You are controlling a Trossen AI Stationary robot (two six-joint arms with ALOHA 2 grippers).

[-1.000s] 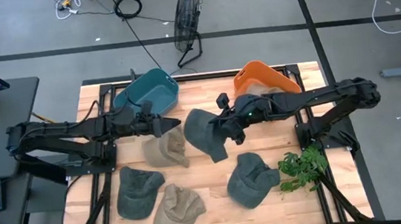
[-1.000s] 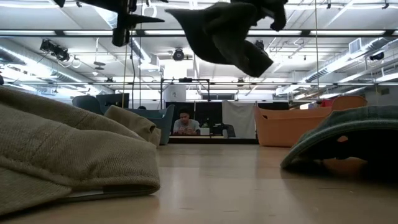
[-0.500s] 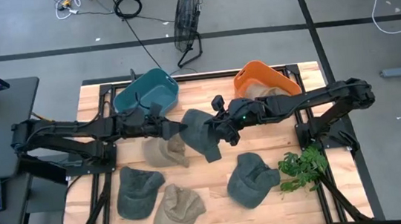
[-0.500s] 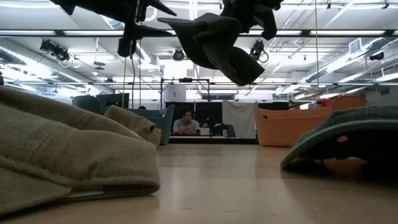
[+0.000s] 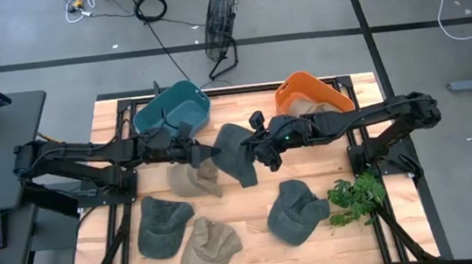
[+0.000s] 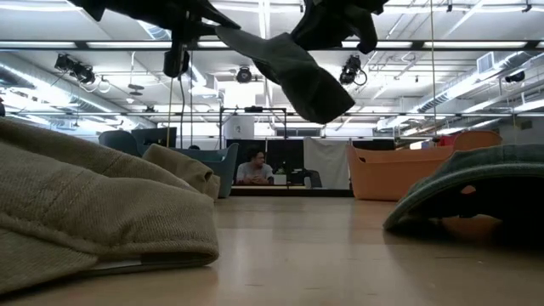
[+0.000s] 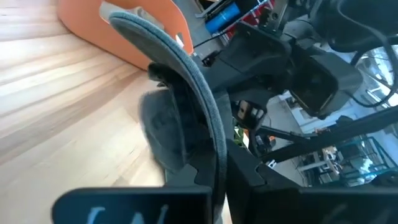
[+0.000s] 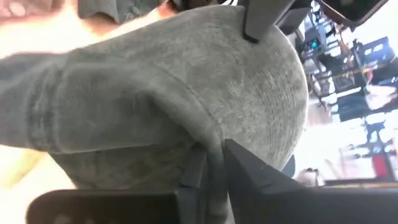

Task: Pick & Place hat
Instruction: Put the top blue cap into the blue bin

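A dark grey-green hat (image 5: 234,154) hangs in the air above the middle of the table, between my two grippers. It also shows in the low view (image 6: 293,68). My left gripper (image 5: 206,153) comes from the table's left and is shut on the hat's brim. My right gripper (image 5: 258,153) comes from the right and is starting to open on the hat's crown. My left gripper has the brim's edge (image 7: 211,146) pinched between its two fingers. The fingers come about level from the table's left, and the brim stands on edge between them. The hat is clear of the table. My right gripper has a fold of the crown's cloth (image 8: 214,146) between its two fingers, coming from the table's right. The hat is lifted clear, and its crown (image 6: 327,93) sags below the fingers.
A teal bin (image 5: 172,112) stands at the far left and an orange bin (image 5: 311,96) holding a tan hat at the far right. Several more hats lie on the near half: tan (image 5: 195,178), grey (image 5: 162,223), tan (image 5: 209,249), grey (image 5: 297,209). A green plant (image 5: 357,197) lies at the right.
My left gripper has gone toward the table's right edge, up to the hat. My right gripper has held the hat nearly in place. The hat's brim now sits between my left gripper's fingers, and the hat stays clear of the table.
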